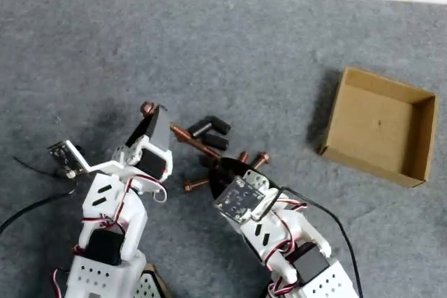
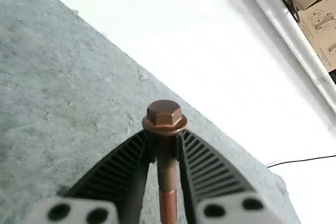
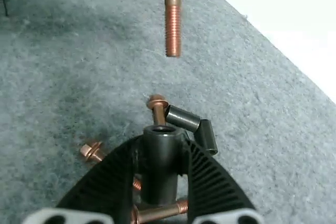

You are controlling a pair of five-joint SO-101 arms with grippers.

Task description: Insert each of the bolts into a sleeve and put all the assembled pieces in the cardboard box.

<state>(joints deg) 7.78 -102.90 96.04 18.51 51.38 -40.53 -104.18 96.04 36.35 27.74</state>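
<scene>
1. Where the high view looks down on the grey mat (image 1: 209, 47), the left gripper (image 1: 157, 130) sits left of centre. It is clamped on a bolt (image 1: 188, 142) near its head, which leaves the threaded shaft free, pointing toward the lower right. Just right of centre, the right gripper (image 1: 222, 170) sits at that shaft's tip, apparently so the two parts can be mated. Spare sleeves (image 1: 209, 128) lie near the centre, and loose bolts (image 1: 196, 185) lie close by the right gripper. The cardboard box (image 1: 419, 137) stands at the right of the frame, well apart, with no piece in it yet.

2. In the left wrist view, the ribbed fingers (image 2: 126, 166) are closed on the shank just under the hex head (image 2: 164, 116). The flange rests at the fingertips, which probably stops the bolt sliding back when it is pushed.

3. In the right wrist view, the jaws are closed round a black sleeve (image 3: 159, 166), its open bore turned toward the threaded end (image 3: 172, 30). The two are apart and roughly in line, so insertion looks like the step in hand. Two spare sleeves lie touching each other just beyond the held one.
</scene>
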